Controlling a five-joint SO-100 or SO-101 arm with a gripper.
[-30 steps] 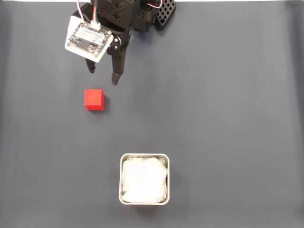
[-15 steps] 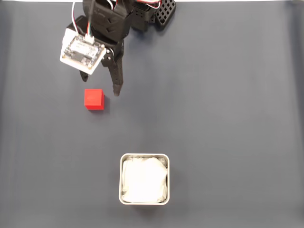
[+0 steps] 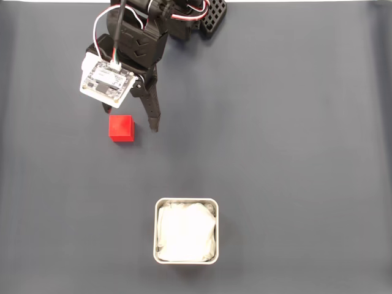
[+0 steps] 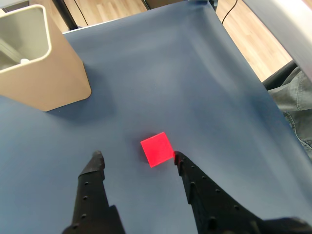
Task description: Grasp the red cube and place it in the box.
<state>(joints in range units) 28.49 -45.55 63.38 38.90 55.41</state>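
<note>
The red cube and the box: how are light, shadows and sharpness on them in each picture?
Fixed view: even soft light, the red cube sharp, with a faint shadow along its lower edge; the box lining is bright, nearly washed out. Wrist view: the cube glows oversaturated, faces hard to separate; the box throws a soft shadow on the blue cloth; the claw is sharp.

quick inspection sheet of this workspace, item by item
surface: dark blue mat, smooth, bare apart from the job's things
cube: red, flat on the mat, ungrasped; in the wrist view it lies just beyond the fingertips, nearer the right-hand one
box: off-white, upright, paper-lined, apart from the cube
clutter: nothing seen
gripper: open, low over the mat, holding nothing
cables: white and red wires looping from the arm to the wrist board
surroundings: wooden floor and grey fabric past the mat edge
</note>
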